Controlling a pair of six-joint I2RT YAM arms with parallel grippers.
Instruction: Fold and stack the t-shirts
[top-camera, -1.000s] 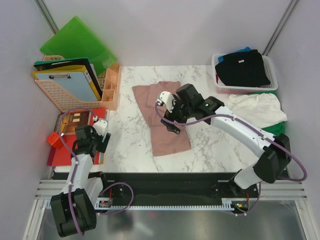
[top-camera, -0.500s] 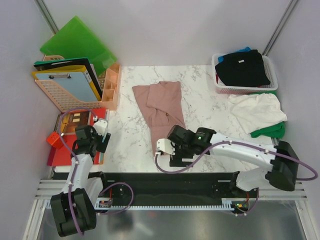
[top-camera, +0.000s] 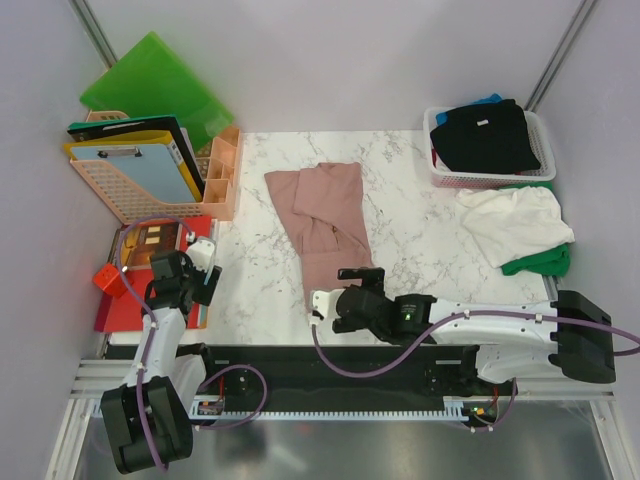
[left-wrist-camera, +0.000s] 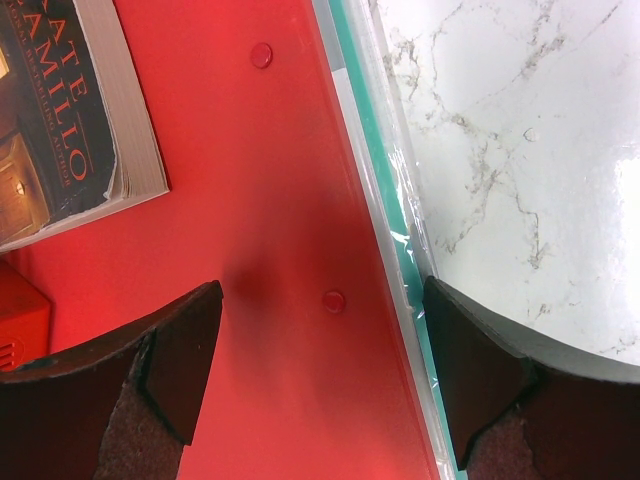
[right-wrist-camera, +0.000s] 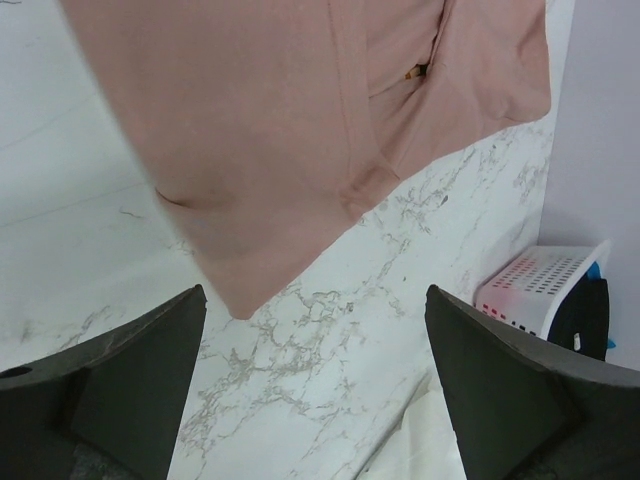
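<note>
A dusty pink t-shirt (top-camera: 325, 220) lies partly folded in the middle of the marble table (top-camera: 420, 250); its hem corner shows in the right wrist view (right-wrist-camera: 300, 120). A white t-shirt (top-camera: 510, 220) lies crumpled over a green one (top-camera: 537, 262) at the right. Black (top-camera: 485, 135) and blue (top-camera: 487, 100) t-shirts fill the basket (top-camera: 490, 180). My right gripper (top-camera: 340, 298) hangs open and empty just short of the pink shirt's near end (right-wrist-camera: 315, 400). My left gripper (top-camera: 185, 275) stands open and empty over the red folder (left-wrist-camera: 270, 200).
A peach rack (top-camera: 150, 190) with clipboards and a green folder (top-camera: 155, 85) stands at the back left. A book (left-wrist-camera: 60, 120) lies on the red folder, with a green folder edge (left-wrist-camera: 375, 200) beside it. A small red box (top-camera: 108, 280) sits at the far left.
My right arm has swung back from over the middle of the pink t-shirt to the table's near edge, jaws open throughout. The shirt's near end lies as wide as before. The left arm has not moved.
</note>
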